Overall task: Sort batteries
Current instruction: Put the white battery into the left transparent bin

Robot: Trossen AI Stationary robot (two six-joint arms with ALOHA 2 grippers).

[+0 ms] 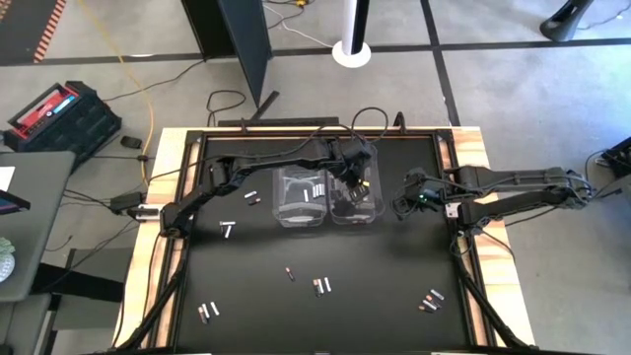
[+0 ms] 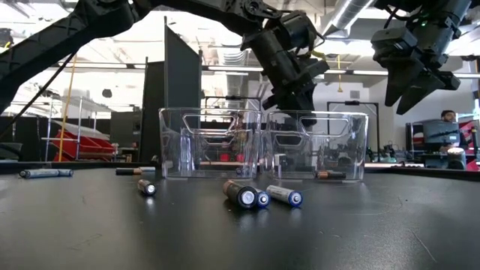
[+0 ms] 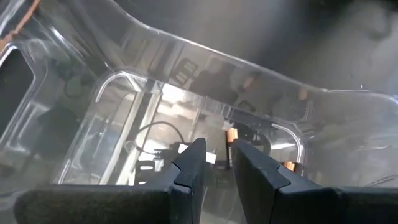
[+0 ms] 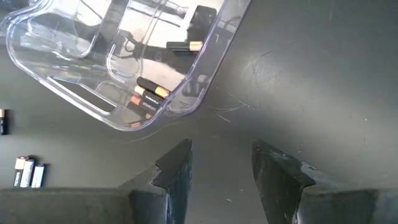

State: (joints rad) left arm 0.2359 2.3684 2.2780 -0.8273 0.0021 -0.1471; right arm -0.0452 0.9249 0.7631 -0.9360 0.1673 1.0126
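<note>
Batteries (image 3: 231,138) lay in the right clear bin (image 1: 357,202) just below my left end effector (image 3: 217,163), its fingers slightly parted, gripping nothing. Right end effector (image 4: 221,165) hovered released over bare bench (image 1: 375,286) beside that bin; others lay scattered.

Silvery-white and dark copper-banded batteries (image 1: 322,286) lie on a black table (image 1: 375,296) by clear bins (image 1: 301,197).

My left gripper (image 1: 353,183) is hiding part of the right-hand bin (image 1: 367,212); the batteries (image 3: 231,138) beneath are showing only blurred ends.
</note>
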